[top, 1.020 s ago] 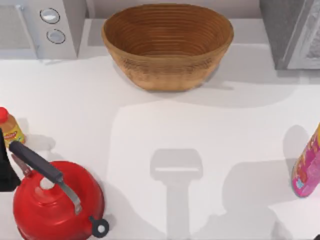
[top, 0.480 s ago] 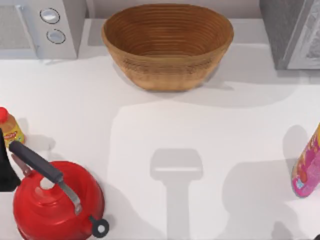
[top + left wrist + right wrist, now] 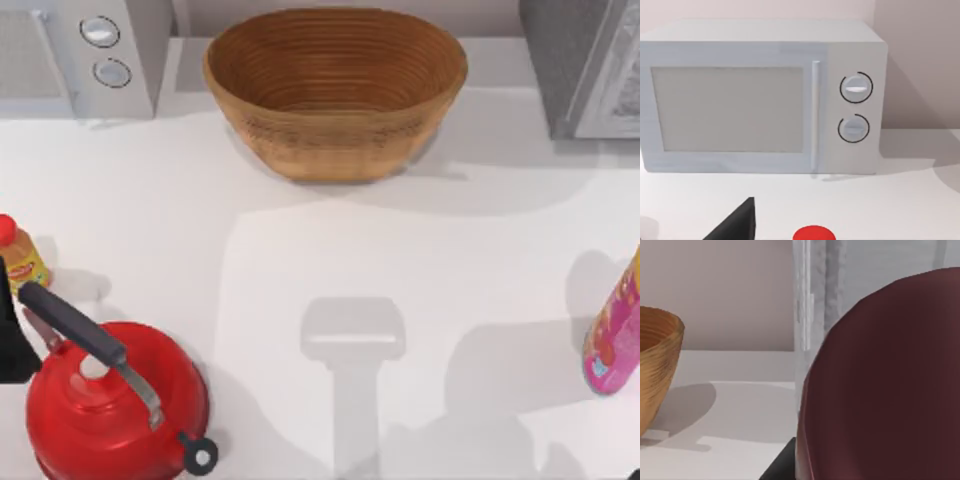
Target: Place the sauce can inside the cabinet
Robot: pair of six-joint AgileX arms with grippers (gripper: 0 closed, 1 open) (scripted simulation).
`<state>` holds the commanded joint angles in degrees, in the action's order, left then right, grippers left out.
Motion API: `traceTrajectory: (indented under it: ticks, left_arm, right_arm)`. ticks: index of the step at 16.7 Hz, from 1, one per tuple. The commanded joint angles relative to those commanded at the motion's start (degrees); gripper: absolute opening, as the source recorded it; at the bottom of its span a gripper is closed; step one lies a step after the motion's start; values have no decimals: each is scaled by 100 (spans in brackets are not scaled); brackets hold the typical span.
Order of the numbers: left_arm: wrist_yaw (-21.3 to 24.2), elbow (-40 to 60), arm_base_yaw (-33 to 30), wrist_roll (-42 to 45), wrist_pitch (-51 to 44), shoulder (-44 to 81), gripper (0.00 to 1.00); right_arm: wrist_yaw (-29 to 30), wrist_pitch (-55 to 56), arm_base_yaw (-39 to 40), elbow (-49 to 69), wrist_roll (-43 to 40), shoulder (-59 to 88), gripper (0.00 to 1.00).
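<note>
Right tool holds the sauce can up facing the cabinet, while the left arm sits idle.
Top view: the white desk [image 3: 400,250] carries a wicker basket [image 3: 335,90] at upper centre, a microwave [image 3: 60,60] upper left and the grey cabinet [image 3: 560,60] upper right; a red kettle [image 3: 105,405] sits lower left beside a small yellow bottle [image 3: 20,255], and a pink bottle [image 3: 615,335] stands at the right edge. The left tool [image 3: 10,345] is parked at the left edge, clear of the work. Left wrist view: it faces the microwave; wide or narrow, I cannot tell. Right wrist view: the sauce can [image 3: 885,385], its maroon top close to the camera, appears clamped in the right tool [image 3: 790,460], with the cabinet just behind it, likely lined up for insertion.
</note>
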<state>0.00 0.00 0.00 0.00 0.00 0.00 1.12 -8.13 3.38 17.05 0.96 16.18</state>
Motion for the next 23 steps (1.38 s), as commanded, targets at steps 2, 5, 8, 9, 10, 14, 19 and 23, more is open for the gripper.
traceTrajectory:
  ticks: [2, 5, 8, 9, 10, 14, 19, 23]
  left_arm:
    - [0, 0, 0, 0, 0, 0, 100]
    - [0, 0, 0, 0, 0, 0, 100]
    - [0, 0, 0, 0, 0, 0, 100]
    - [0, 0, 0, 0, 0, 0, 100]
    - [0, 0, 0, 0, 0, 0, 100]
    - [0, 0, 0, 0, 0, 0, 100]
    - [0, 0, 0, 0, 0, 0, 100]
    - [0, 0, 0, 0, 0, 0, 100]
  right_arm:
    - [114, -353, 116, 1013, 18, 872, 0]
    - [346, -856, 266, 2950, 46, 2288, 0]
    - [603, -1315, 393, 5111, 82, 3633, 0]
    - [680, -1459, 435, 5746, 92, 4034, 0]
    - [751, -1599, 477, 6325, 97, 4407, 0]
    - [949, -2038, 643, 8070, 68, 5555, 0]
    - [1034, -2171, 759, 8962, 4, 6125, 0]
    - [1034, -2171, 761, 8972, 3, 6128, 0]
